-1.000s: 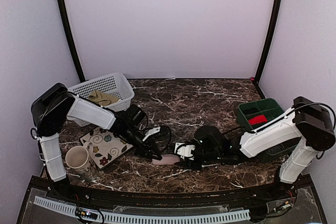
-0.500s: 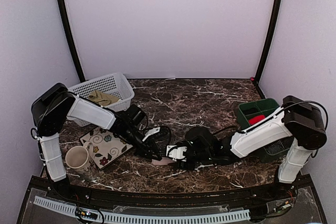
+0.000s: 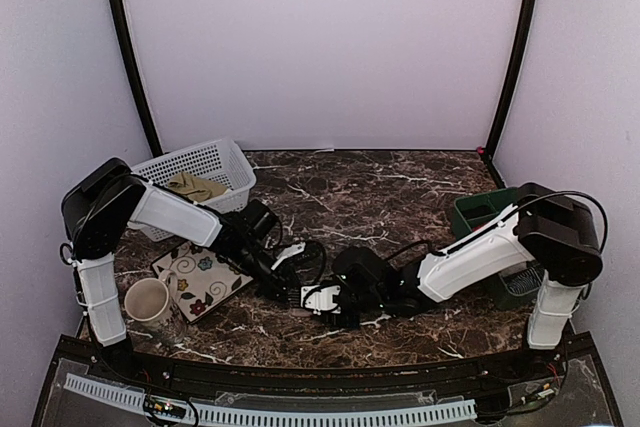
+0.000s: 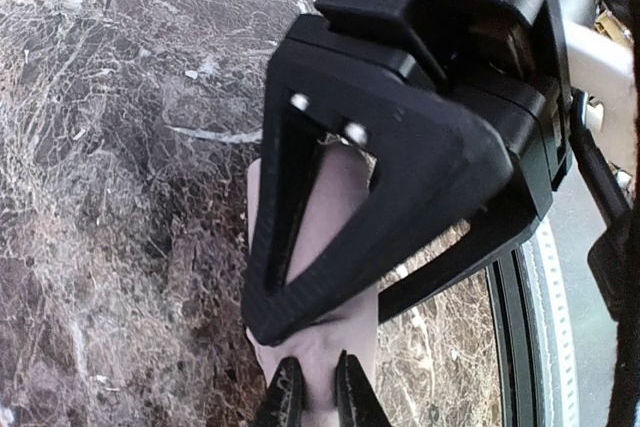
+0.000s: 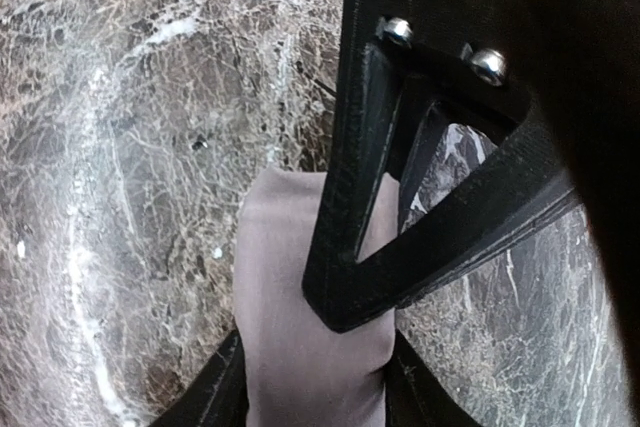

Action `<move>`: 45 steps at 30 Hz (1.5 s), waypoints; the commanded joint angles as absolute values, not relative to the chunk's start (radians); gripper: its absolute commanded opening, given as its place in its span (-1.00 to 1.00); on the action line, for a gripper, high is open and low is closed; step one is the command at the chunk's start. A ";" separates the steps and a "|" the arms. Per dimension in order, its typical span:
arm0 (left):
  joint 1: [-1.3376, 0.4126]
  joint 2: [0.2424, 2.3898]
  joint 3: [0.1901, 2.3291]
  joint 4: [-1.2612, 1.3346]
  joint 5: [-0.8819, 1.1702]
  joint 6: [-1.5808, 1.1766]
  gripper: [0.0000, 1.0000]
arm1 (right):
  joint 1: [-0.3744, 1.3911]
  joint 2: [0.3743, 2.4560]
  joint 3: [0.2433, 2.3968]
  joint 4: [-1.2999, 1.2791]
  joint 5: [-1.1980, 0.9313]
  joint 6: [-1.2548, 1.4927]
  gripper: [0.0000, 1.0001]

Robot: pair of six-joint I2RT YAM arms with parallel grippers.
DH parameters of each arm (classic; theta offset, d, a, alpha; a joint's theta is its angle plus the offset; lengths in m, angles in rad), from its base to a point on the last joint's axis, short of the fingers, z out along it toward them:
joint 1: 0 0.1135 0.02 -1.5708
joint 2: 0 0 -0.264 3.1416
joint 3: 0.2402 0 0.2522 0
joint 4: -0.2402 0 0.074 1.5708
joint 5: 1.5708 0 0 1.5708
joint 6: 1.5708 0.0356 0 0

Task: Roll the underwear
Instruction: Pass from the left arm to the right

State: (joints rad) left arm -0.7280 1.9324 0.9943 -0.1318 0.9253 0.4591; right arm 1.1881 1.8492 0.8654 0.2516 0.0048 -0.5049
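Observation:
The dusty pink underwear [image 5: 285, 287] lies as a narrow roll on the marble near the table's front middle. My left gripper [image 4: 316, 402] is shut, pinching a fold of the pink cloth [image 4: 335, 197] at one end. From the other side my right gripper [image 5: 312, 392] straddles the roll, a finger at each flank, closing on it. In the top view both grippers, left [image 3: 296, 296] and right [image 3: 313, 299], meet there and cover the roll. The olive-khaki underwear [image 3: 196, 187] lies loose in the white basket [image 3: 225, 159].
A flowered cloth [image 3: 200, 277] and a cream mug [image 3: 148, 299] sit front left beside the left arm. A dark green bin [image 3: 482, 211] stands at the right, partly behind the right arm. The table's front edge runs just below the grippers.
The right arm has slid left towards the left gripper, and its jaws have narrowed round the pink roll. The left arm has stayed put.

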 commanded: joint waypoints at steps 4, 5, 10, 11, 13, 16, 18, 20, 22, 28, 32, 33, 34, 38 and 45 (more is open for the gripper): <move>-0.733 1.964 0.986 -0.230 0.880 0.458 -0.86 | 1.213 1.902 0.913 0.105 0.045 -0.510 -0.36; -0.732 1.964 0.988 -0.231 0.877 0.457 -0.85 | 1.215 1.907 0.917 0.087 0.047 -0.502 -0.43; -0.733 1.958 0.990 -0.237 0.864 0.459 -0.80 | 1.218 1.910 0.916 0.007 0.024 -0.475 -0.59; -0.731 1.955 0.990 -0.241 0.862 0.459 -0.79 | 1.218 1.909 0.917 -0.008 0.021 -0.469 -0.62; -0.730 1.952 0.993 -0.247 0.859 0.462 -0.79 | 1.219 1.909 0.924 -0.055 0.019 -0.449 -0.58; -0.730 1.950 0.994 -0.247 0.861 0.463 -0.79 | 1.219 1.912 0.939 -0.108 0.017 -0.423 -0.15; -0.730 1.950 0.990 -0.245 0.862 0.463 -0.79 | 1.218 1.915 0.949 -0.137 0.028 -0.425 -0.11; -0.730 1.951 0.991 -0.245 0.862 0.465 -0.79 | 1.218 1.924 0.971 -0.173 0.042 -0.425 -0.11; -0.731 1.951 0.993 -0.246 0.861 0.466 -0.78 | 1.219 1.929 0.990 -0.201 0.043 -0.424 -0.16; -0.731 1.950 0.996 -0.246 0.855 0.467 -0.75 | 1.220 1.967 1.039 -0.265 0.033 -0.414 -0.79; -0.727 1.927 0.986 -0.217 0.832 0.438 -0.38 | 1.220 1.948 1.037 -0.280 0.030 -0.390 -1.00; -0.723 1.915 0.981 -0.203 0.823 0.419 -0.25 | 1.220 1.930 1.030 -0.275 0.028 -0.384 -1.00; -0.715 1.902 0.975 -0.186 0.814 0.400 -0.15 | 1.220 1.909 1.021 -0.267 0.028 -0.379 -1.00; -0.668 1.831 0.950 -0.111 0.754 0.328 0.33 | 1.220 1.825 0.986 -0.238 0.030 -0.361 -1.00; -0.621 1.686 0.947 0.009 0.537 0.255 0.98 | 1.220 1.695 0.944 -0.204 0.058 -0.279 -1.00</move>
